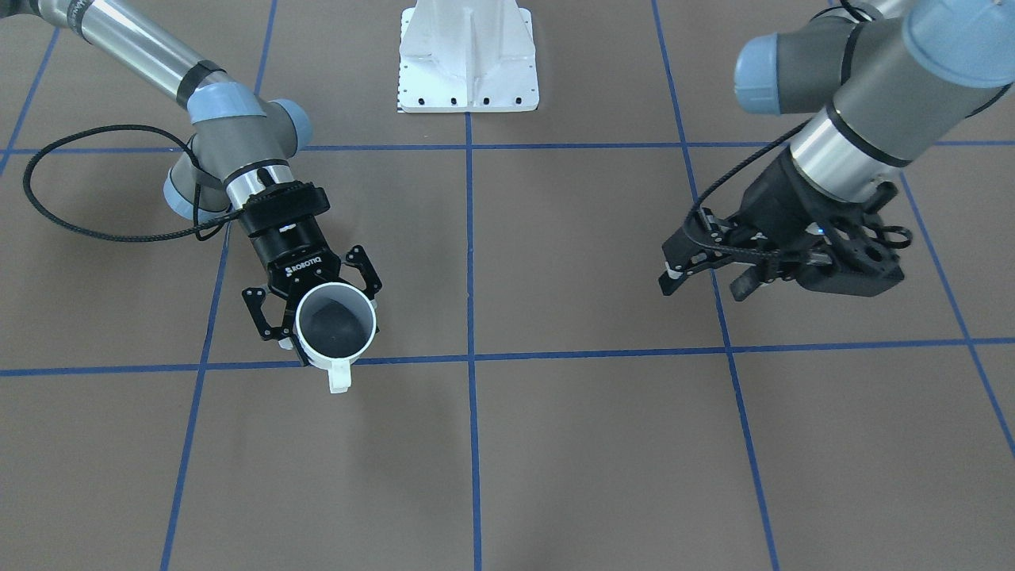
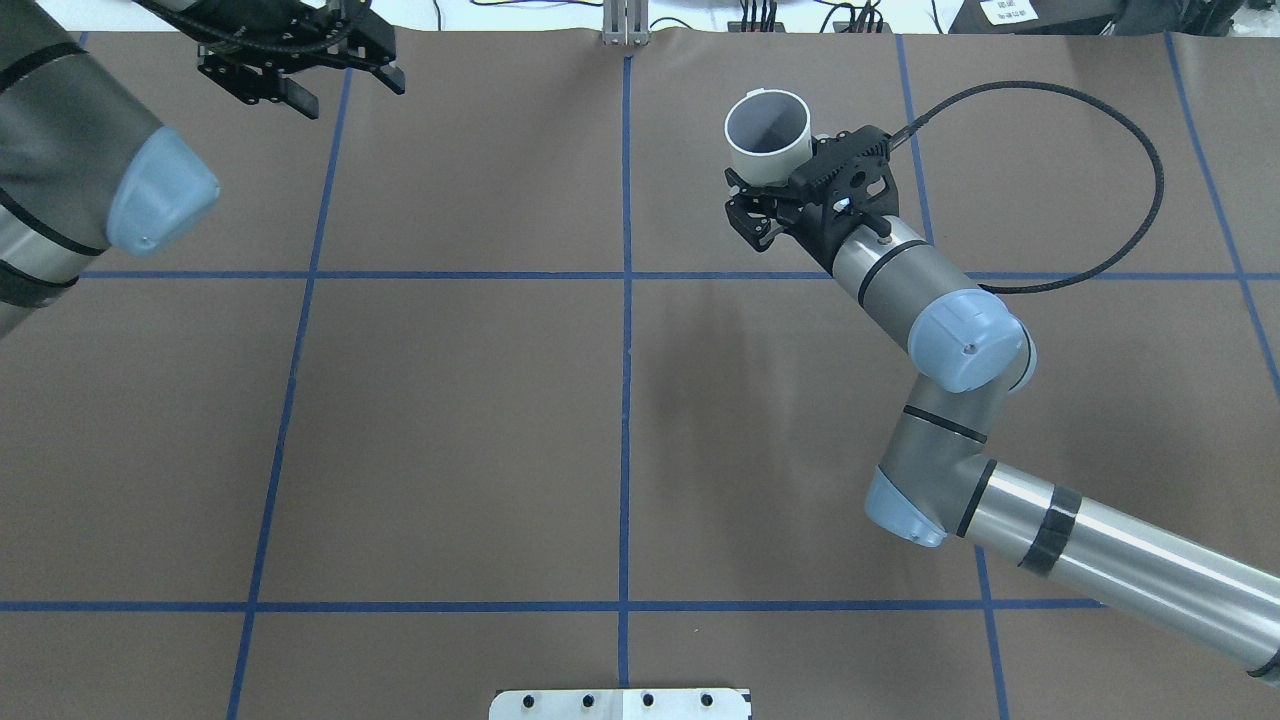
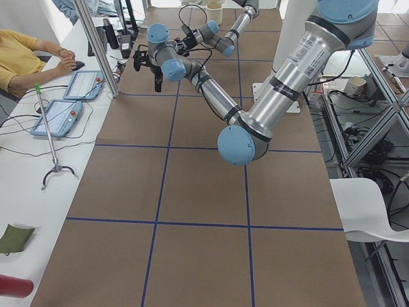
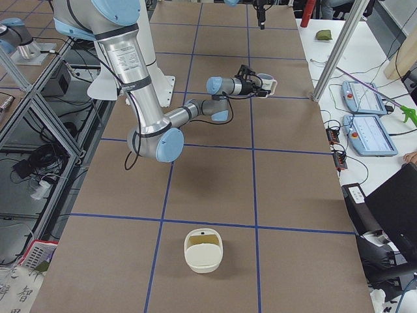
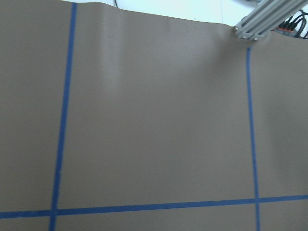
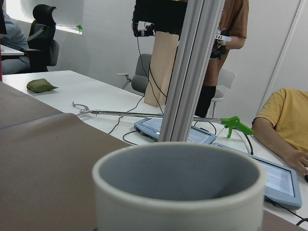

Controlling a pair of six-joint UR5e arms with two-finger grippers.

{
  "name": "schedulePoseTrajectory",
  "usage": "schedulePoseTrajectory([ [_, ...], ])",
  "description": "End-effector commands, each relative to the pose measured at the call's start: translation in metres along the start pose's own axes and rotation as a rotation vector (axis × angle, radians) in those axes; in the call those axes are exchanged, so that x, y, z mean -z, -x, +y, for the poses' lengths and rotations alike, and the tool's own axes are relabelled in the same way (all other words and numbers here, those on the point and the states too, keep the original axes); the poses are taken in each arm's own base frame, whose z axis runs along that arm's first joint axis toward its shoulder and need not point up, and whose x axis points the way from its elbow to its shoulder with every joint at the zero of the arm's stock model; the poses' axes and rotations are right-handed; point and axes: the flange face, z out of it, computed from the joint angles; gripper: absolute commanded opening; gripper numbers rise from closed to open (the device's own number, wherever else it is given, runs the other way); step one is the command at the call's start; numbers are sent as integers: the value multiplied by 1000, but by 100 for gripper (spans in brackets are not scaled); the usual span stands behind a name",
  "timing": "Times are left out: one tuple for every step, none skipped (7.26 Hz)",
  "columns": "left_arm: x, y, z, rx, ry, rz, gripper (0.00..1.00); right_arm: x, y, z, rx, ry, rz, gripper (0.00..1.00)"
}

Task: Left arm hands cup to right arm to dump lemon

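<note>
Six views on one taped table [image 2: 450, 420]: four fixed, two wrist-borne.
Front-facing looks steeply down from opposite the robot, overhead from behind it; both take in the right gripper [image 1: 317, 305] around the cup [image 1: 335, 327]. The end views look along the table from afar. The right wrist camera sits close behind the cup's rim, facing level past its claw; the left's faces bare table.

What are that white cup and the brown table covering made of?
The cup looks like glazed ceramic: thick wall, smooth white surface, moulded loop handle, though hard plastic is possible. The table covering seems to be a thin matte sheet, perhaps paper or vinyl: it has no shine, and its far edge ripples in the left wrist view.
</note>
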Motion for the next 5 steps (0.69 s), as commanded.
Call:
schedulePoseTrajectory([
  [-14,-41,-3,89,13,27,100,-21,24,1,11,2,19,0],
  [-29,-58,-2,155,26,46,100,-21,37,1,17,0,9,0],
  [-41,-73,-7,185,33,63,100,-22,53,-7,93,-14,-1,0],
  [-48,-82,-1,200,23,74,100,-21,64,-9,161,-19,-9,0],
  [-59,-98,10,231,4,72,100,-17,81,-9,164,-33,4,0],
])
